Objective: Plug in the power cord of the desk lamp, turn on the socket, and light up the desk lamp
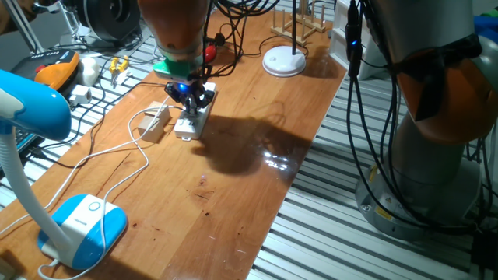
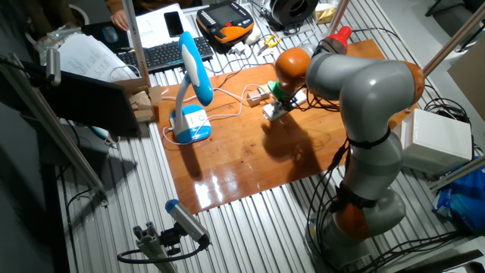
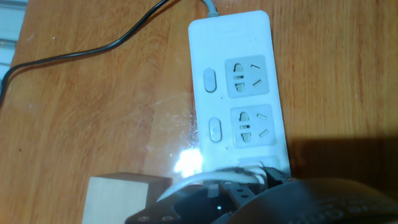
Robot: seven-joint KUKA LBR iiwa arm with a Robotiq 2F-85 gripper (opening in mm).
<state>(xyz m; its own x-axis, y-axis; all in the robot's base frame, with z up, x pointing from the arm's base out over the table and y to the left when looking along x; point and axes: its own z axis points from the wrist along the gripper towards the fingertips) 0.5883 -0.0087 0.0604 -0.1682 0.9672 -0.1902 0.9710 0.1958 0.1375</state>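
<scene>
In the hand view, the hand (image 3: 249, 193) is seen at the bottom edge, dark and blurred, pressed down over the near end of the socket (image 3: 239, 93). The white power cord (image 3: 205, 177) is seen curling in under the fingers at that end, touching the socket; the plug itself is hidden by the hand. Whether the fingers are apart or clamped on the plug cannot be told from any view. Just left of the hand a tan wooden block (image 3: 118, 198) is seen on the table (image 3: 93, 112), beside the socket's near corner. Beyond the hand, two outlet groups and two oval switches are counted on the bare part of the socket, and one black cable (image 3: 93, 46) is seen running across the table further out.

In one fixed view, the desk lamp (image 1: 82, 225) is found nearest, at the table's front left corner, its blue head at the left edge; it is well apart from the hand (image 1: 189, 95). The power cord (image 1: 117, 152) is traced from the lamp base across the wood to the socket (image 1: 193, 123), over which the hand stands. One white disc-based lamp (image 1: 284, 61) is seen at the far end.

In the other fixed view, one desk lamp (image 2: 189, 125), one socket (image 2: 274, 111) and one arm are counted.
</scene>
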